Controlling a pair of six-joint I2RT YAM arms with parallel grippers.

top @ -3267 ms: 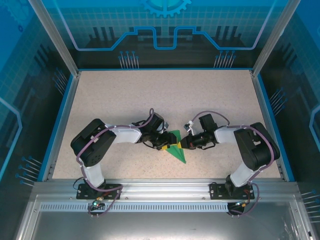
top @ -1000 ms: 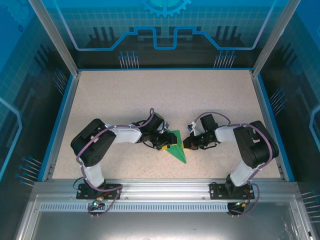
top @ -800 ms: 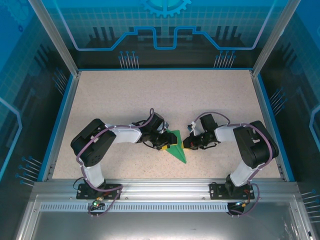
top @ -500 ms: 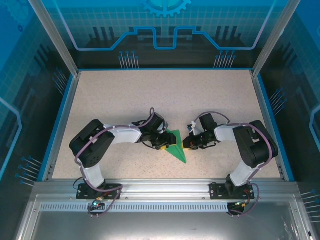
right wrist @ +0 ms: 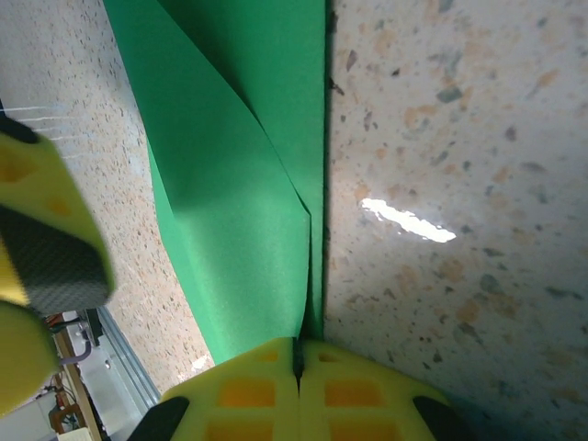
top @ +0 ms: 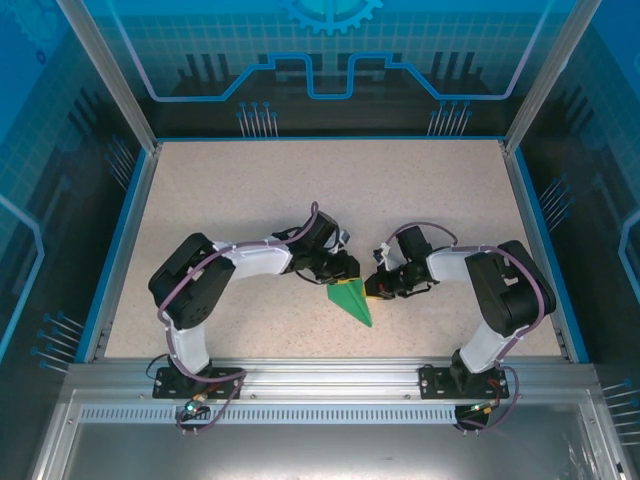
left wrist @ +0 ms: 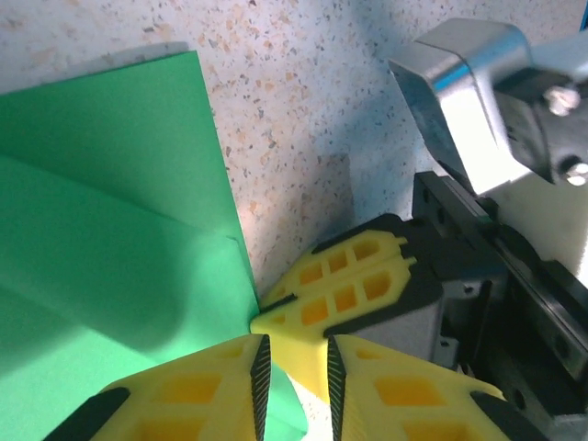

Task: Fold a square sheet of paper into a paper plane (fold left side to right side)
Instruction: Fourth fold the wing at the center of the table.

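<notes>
**Square sheet of paper (top: pixel 352 300) folded to a green dart shape, 2 grippers working it**

Here we are at the middle of the table (top: pixel 300 190); a blue rim (top: pixel 320 138) walls it on 3 sides, and inside that pen lies exactly 1 piece of paper. The square sheet of paper is now a narrow, pointed green shape; its wide end faces the far side and its point aims toward the near right. It sits between the 2 grippers, well clear of the rim. Up close it shows overlapping layers, with 1 long crease running down it; the top flap looks rounded along its fold rather than pressed sharp.

In from the left comes the left arm (top: pixel 200 285); the left gripper (top: pixel 338 272) sits at the paper's wide far end. In the left wrist view its 2 yellow fingers stand just a slim gap apart, and a sliver of green shows at the foot of that gap; whether they are biting on the paper, I cannot tell.

From the right, the right arm (top: pixel 500 290); the right gripper (top: pixel 373 288) is down at the paper's right edge. Its jaws are fully together, the seam between them a thin dark line in the right wrist view; the green runs right up to those closed tips, and the left wrist view has them touching the paper's edge on the table.

The count: 1 sheet, 2 arms, 2 grippers, 4 yellow fingers; the 2 grippers sit close to each other across the paper's wide end.
</notes>
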